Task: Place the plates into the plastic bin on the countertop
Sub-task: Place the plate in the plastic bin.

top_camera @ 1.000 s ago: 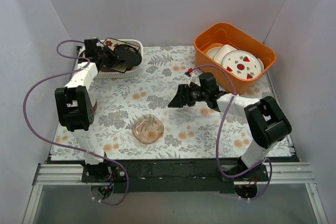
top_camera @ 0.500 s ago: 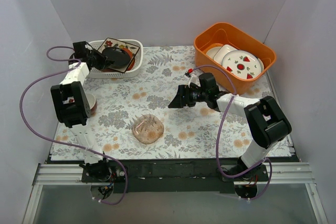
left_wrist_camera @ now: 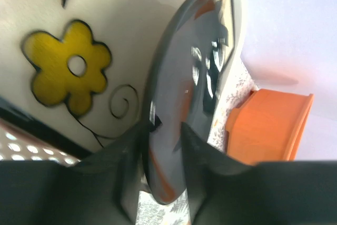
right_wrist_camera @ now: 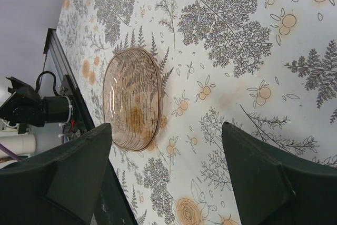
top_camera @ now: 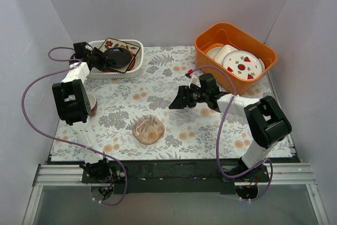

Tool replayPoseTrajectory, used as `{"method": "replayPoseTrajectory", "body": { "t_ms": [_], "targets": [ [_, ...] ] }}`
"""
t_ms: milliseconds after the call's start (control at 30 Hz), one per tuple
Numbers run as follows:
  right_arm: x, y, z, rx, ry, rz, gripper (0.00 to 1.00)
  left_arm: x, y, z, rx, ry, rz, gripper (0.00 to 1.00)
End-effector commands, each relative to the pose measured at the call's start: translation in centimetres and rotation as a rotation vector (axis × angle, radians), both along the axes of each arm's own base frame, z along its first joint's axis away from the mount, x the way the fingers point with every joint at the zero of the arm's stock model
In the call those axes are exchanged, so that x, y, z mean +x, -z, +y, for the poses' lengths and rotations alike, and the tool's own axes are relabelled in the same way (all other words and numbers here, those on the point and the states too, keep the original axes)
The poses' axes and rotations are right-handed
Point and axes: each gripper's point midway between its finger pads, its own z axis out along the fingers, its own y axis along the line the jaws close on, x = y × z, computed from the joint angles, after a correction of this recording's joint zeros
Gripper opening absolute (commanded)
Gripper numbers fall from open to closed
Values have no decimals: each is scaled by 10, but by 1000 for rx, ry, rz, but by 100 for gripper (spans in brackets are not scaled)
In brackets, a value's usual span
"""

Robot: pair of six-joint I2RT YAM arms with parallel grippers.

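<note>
From overhead, the left gripper [top_camera: 93, 59] is in the upper left of the frame, at the plastic bin [top_camera: 118, 74]. A dark round plate [top_camera: 117, 56] leans tilted inside the bin against a cream flowered square plate [top_camera: 110, 43]. A pink plate [top_camera: 148, 129] lies flat at lower centre on the countertop [top_camera: 174, 67]. The right gripper [top_camera: 176, 102] hangs mid-frame with its fingers apart.

In the left wrist view, the left gripper [left_wrist_camera: 160, 130] straddles the dark round plate [left_wrist_camera: 184, 77]. I cannot tell whether it pinches the rim. The plate shows nearly edge-on, running from bottom centre to upper right, with the cream flowered square plate [left_wrist_camera: 105, 35] behind. Let go at this tilt, it could slide or knock its neighbour.

In the right wrist view, the right gripper [right_wrist_camera: 166, 126] is spread wide and holds nothing. The pink plate [right_wrist_camera: 131, 98] faces up at centre left, its longer side running top to bottom. Lying flat, it may skid from a grasp.
</note>
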Motion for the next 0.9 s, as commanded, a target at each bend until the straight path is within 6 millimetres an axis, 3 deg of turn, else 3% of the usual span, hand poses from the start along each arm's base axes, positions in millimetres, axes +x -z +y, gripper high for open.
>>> {"method": "replayPoseTrajectory", "body": {
  "t_ms": [0, 167, 333, 633, 867],
  "targets": [
    [10, -15, 4, 24, -11, -55, 91, 8, -17, 3, 2, 15, -51, 39],
    [10, -16, 5, 25, -13, -56, 91, 11, -32, 11, 44, -10, -82, 67],
    [10, -14, 5, 24, -18, -52, 91, 7, -55, 24, 116, -80, -116, 85],
    [11, -11, 8, 27, -23, -41, 92, -6, -91, 25, 144, -92, -180, 97],
    [10, -10, 8, 21, -27, -31, 92, -19, -88, 14, 123, -45, -181, 98]
  ]
}}
